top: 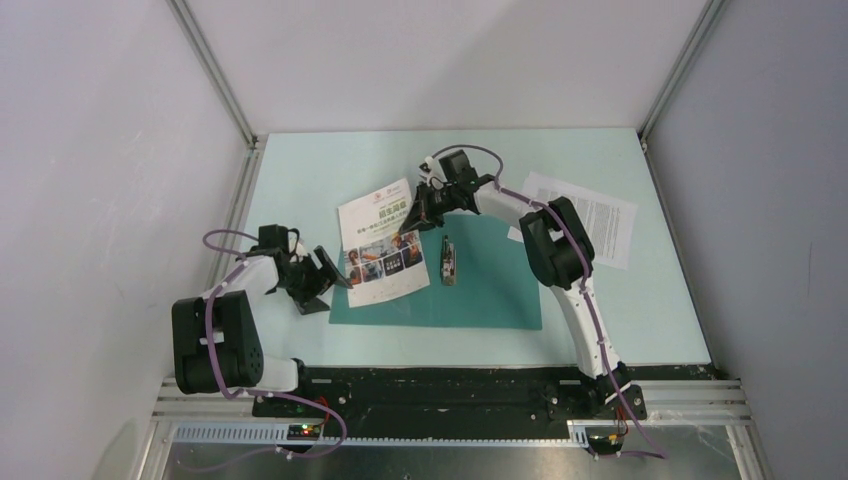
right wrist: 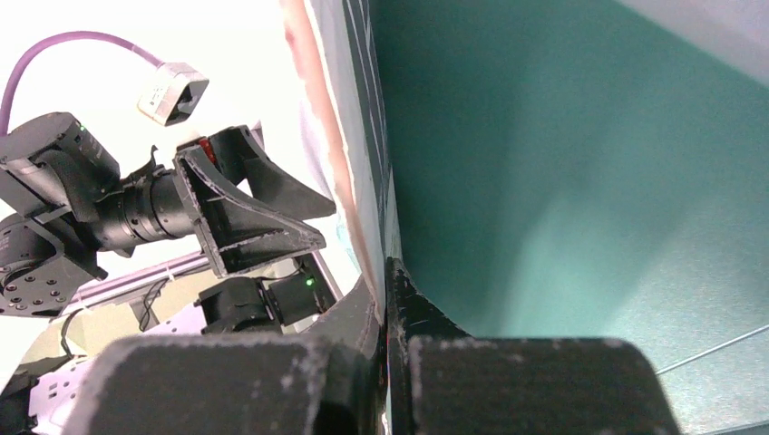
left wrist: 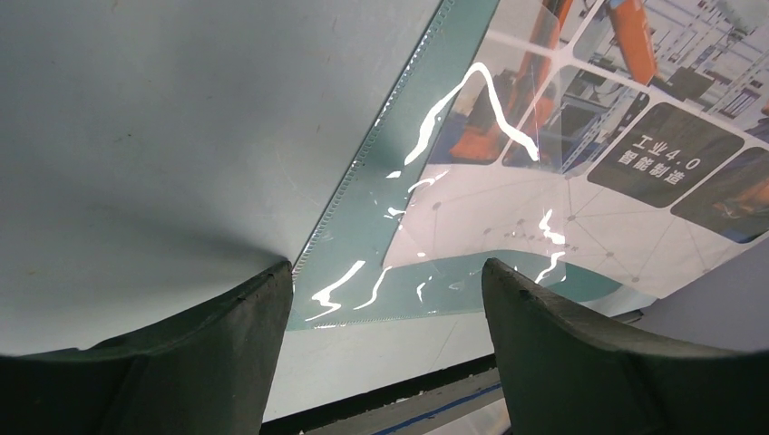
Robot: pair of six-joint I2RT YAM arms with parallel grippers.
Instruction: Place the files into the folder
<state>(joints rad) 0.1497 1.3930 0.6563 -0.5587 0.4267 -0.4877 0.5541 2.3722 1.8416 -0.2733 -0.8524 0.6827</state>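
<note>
Your right end effector point(top: 413, 216) pinches the brochure page point(top: 380, 245) over the folder point(top: 490, 280); the left end effector point(top: 332, 288) gapes empty. Slide the page left, away from the spine clip point(top: 449, 262) before releasing.

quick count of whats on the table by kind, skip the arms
paper sheets: 2 (brochure, text sheet)
teal folder: 1
metal clip: 1, on the folder
total: 4

Pale green table point(top: 300, 170) under teal folder point(top: 490, 285) and text sheet point(top: 592, 215)
</note>
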